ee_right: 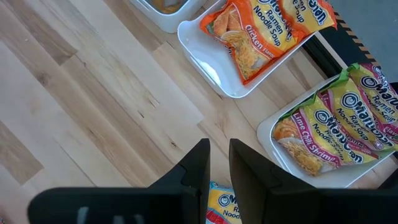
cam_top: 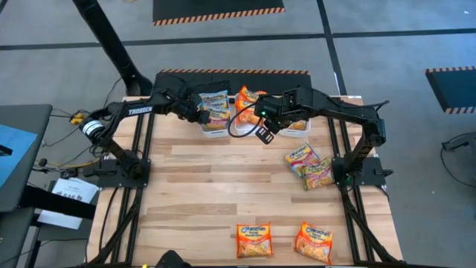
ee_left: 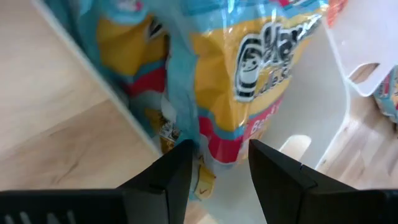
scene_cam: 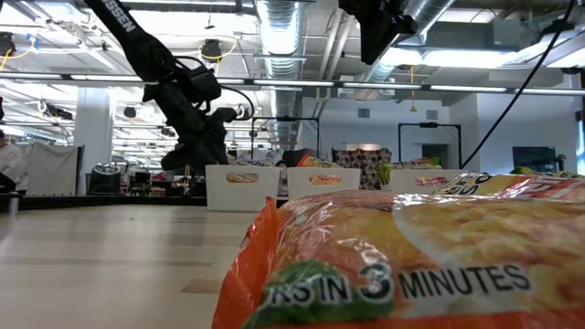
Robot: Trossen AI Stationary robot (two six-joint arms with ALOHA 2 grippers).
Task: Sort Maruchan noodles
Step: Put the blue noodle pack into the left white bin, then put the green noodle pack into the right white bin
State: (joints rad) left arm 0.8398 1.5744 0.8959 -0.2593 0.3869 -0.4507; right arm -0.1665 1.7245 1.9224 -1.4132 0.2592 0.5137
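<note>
My left gripper (cam_top: 204, 117) (ee_left: 219, 155) is open over the left white tray (cam_top: 216, 129), which holds pale yellow-blue packets (cam_top: 214, 104). Its fingers stand on either side of the lower end of one such packet (ee_left: 249, 81); whether they touch it, I cannot tell. My right gripper (cam_top: 264, 132) (ee_right: 219, 149) hangs empty above bare table near the trays, its fingers a narrow gap apart. The middle tray (ee_right: 205, 68) holds orange-red packets (ee_right: 261, 31). The right tray (ee_right: 267, 134) holds green-yellow packets (ee_right: 336, 118).
Two packets (cam_top: 301, 156) (cam_top: 317, 175) lie on the table at the right, below my right arm. Two orange-red packets (cam_top: 254, 240) (cam_top: 314, 242) lie near the front edge; one fills the low view (scene_cam: 411, 265). The table's middle and left are bare wood.
</note>
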